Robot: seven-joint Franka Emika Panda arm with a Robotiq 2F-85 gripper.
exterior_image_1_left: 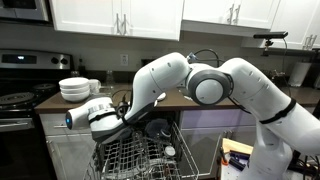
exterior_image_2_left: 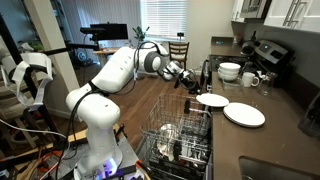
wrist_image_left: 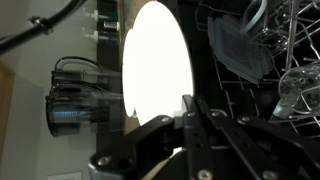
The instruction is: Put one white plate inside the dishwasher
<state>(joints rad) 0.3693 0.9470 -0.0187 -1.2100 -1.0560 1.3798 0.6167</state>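
White plate fills the wrist view beside the dishwasher rack, the closed end effector meeting its rim, grip unclear.

- A home kitchen: white wall cabinets hang above a dark tabletop.
- A black stove stands alongside.
- An open dishwasher shows wire racks.
- Bowls and plates sit out.

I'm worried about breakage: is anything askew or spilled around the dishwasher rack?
Nothing stands out. The white plate is nearly flat in the shut gripper, by the dishwasher rack; no spill or damage shows.
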